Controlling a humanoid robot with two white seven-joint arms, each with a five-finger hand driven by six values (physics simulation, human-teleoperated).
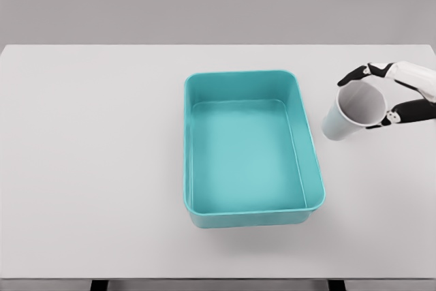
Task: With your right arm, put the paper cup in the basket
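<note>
A plain grey wall runs behind a wide white table [95, 141] that fills nearly the whole head view, with a dark strip of floor or frame just visible under its near edge. The left part of the tabletop carries nothing, and no left arm shows. At the middle sits the teal basket [310, 168], a rectangular tub with rounded corners and a flared rim, its long side running away from the camera and its smooth floor bare. Just to the right of its far right corner is the white paper cup [353, 115], tilted so that its open mouth faces up and toward the camera while its base points down and left, near the basket wall but apart from it. The right hand [392, 93] comes in from the right edge, its dark-tipped fingers [355, 75] closed around the cup's rim, one above and one below.
</note>
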